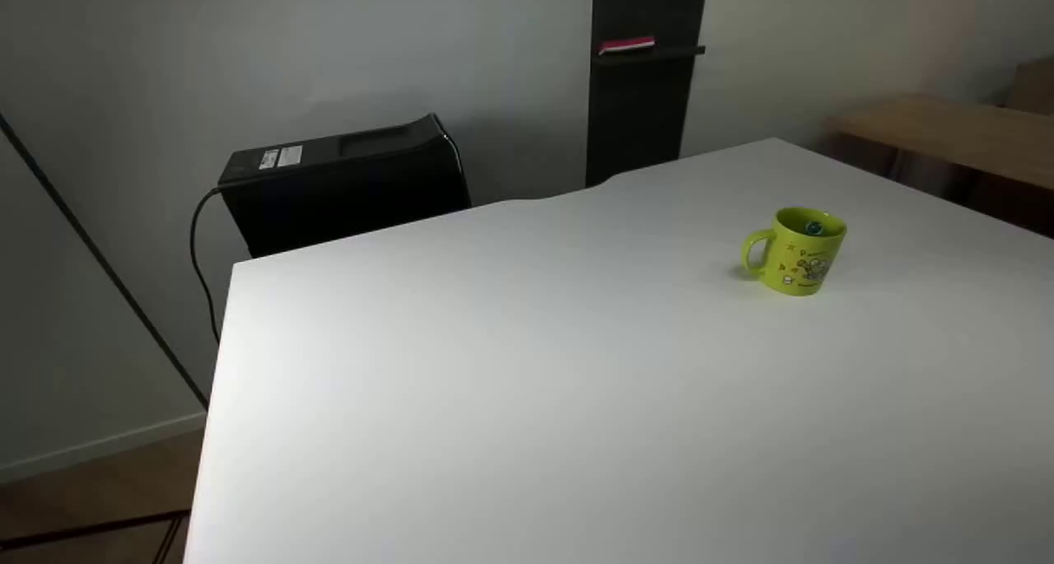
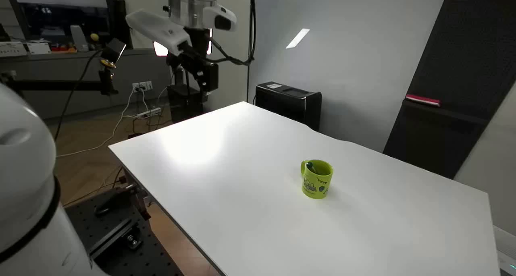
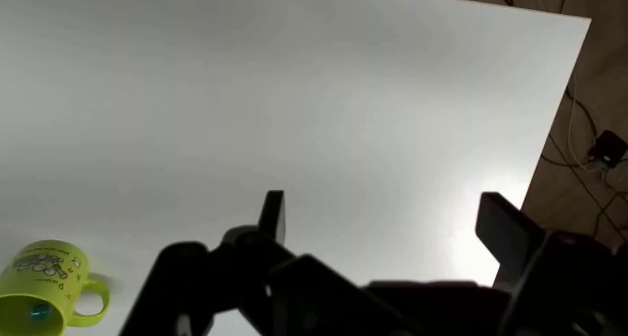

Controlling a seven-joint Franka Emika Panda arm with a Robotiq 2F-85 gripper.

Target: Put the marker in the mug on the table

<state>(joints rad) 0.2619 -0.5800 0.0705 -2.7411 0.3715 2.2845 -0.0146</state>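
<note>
A: What lettering are you finding?

B: On the lime-green mug (image 1: 795,255), a line of print (image 1: 813,254) is starting with what I'm taking for a "P"; the rest is blurring. Cartoon figures (image 1: 813,268) are sitting under it, and a finer line (image 1: 810,285) is running near the base, unreadable. On a black case (image 1: 354,206) beyond the tabletop (image 1: 494,399), two pale labels (image 1: 290,156) are showing, too small for reading.

A: And where is the marker (image 2: 309,165) sitting?

B: It's resting inside the mug, leaning. A dark-green end is showing (teal in the wrist view, so I'm trusting neither shade). The mug's side is hiding the lower part. The mug itself is standing upright on the tabletop.

A: What are you losing at the edges?

B: In the wrist view the mug is running off at lower left. In an exterior view the white arm (image 2: 24,175) is spilling past the left edge, its dark far end blurring.

A: How is the pincer (image 3: 382,218) standing?

B: Wide, released. Its fingers (image 3: 505,228) are sitting well apart, white tabletop showing between; it's gripping nothing and hanging well apart from the mug.
</note>
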